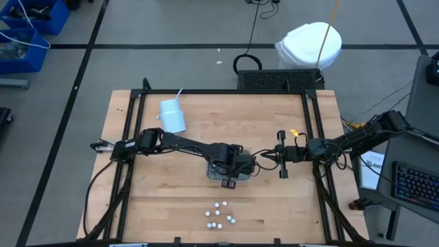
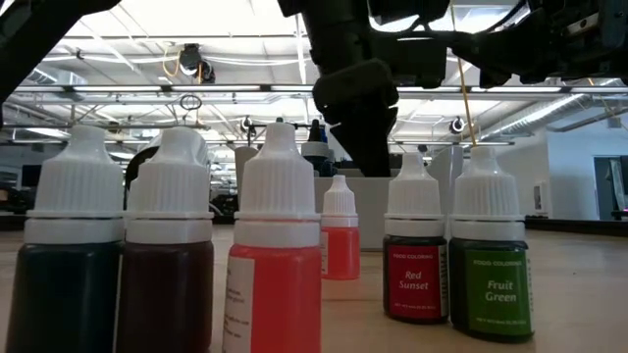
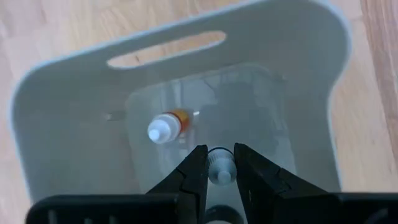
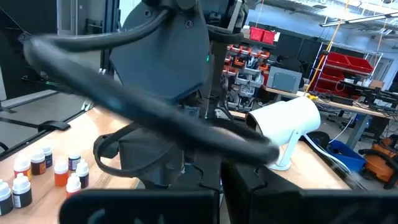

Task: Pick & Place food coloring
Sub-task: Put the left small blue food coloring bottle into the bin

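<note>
Nearest the low camera, nine small white-capped food colouring bottles (image 2: 278, 245) are seen standing upright on the wooden counter (image 1: 158, 185); from above they show as a cluster of white caps at about 6 o'clock of the counter's centre. They are judged to be waiting their turn, upright so a cap can be taken from above.

At the counter's centre the left gripper (image 3: 219, 169) is held over the clear square plastic tray (image 3: 74, 112), its fingers (image 3: 193, 174) set narrow on the white cap of one small bottle (image 3: 219, 167). This bottle is judged to be the one being delivered, gripped by its cap so that it can be lowered between the tray walls. A second small bottle with an orange body (image 3: 168, 126) lies on its side on the tray floor, apparently already placed.

The right gripper (image 1: 269, 157) waits just at 3 o'clock of the tray, fingers shut on nothing. A white cup with a straw (image 1: 172, 114) lies at about 10 o'clock.

Only the left wrist view shows the tray's contents and the grip; in the high view the arm hides both. Only the low view gives the labels, "Red Sunset" and "Fruit Green". The right wrist view is largely blocked by the left arm.
</note>
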`<state>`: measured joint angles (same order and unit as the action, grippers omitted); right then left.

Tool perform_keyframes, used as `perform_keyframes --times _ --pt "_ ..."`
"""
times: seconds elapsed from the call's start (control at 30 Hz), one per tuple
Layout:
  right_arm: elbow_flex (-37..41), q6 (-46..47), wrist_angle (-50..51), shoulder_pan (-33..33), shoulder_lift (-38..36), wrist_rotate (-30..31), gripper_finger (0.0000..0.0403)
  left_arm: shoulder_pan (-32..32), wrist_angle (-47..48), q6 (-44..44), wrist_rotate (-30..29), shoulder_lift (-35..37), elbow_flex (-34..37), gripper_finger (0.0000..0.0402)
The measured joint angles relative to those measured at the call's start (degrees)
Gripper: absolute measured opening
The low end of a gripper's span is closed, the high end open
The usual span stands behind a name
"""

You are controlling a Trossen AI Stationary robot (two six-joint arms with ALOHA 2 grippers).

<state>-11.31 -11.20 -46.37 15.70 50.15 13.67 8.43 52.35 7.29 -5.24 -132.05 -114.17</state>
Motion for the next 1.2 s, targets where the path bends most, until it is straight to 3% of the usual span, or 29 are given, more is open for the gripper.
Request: perform_keyframes --times 1.2 --pt "0.0 0.0 0.1 0.0 0.0 0.0 0.0000 -0.2 -2.7 1.5 2.2 -1.4 0.7 0.0076"
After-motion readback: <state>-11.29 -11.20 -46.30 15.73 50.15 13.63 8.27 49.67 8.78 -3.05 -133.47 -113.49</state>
